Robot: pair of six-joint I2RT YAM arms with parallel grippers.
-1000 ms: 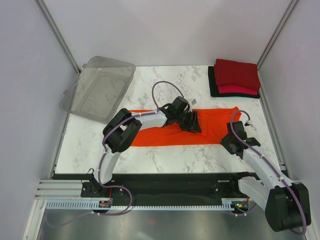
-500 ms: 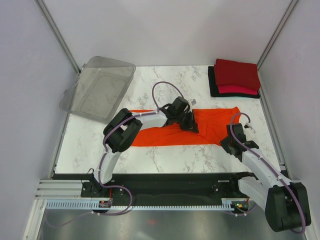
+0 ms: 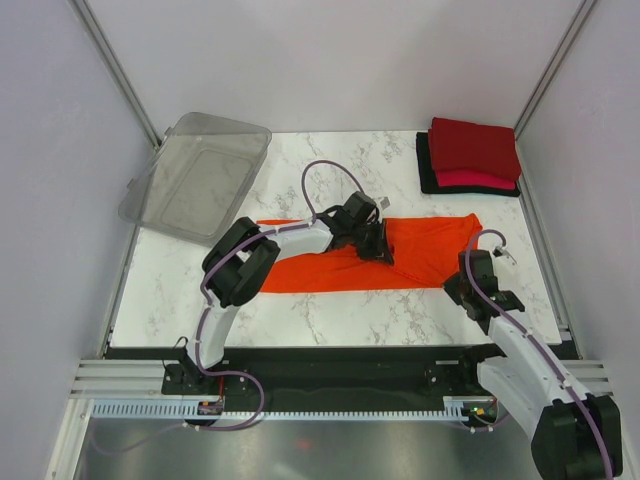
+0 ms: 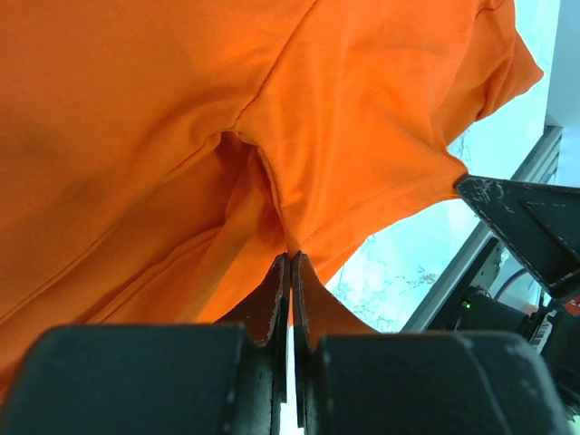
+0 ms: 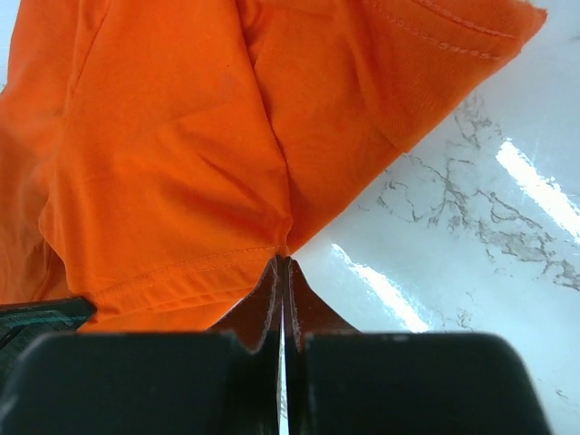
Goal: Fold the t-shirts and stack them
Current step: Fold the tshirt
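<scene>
A bright orange cloth t-shirt (image 3: 320,268) lay spread in a long band across the middle of a white marble table (image 3: 330,315). The left gripper (image 4: 290,260) pinched a fold near the shirt's centre. The right gripper (image 5: 282,261) pinched the hem at its right end. Folded dark red, pinkish-red and black t-shirts (image 3: 472,152) sat stacked in the far right corner.

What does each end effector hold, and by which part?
Both hold the orange t-shirt: the left end effector a fold near its middle, the right end effector its hem at the right end.
</scene>
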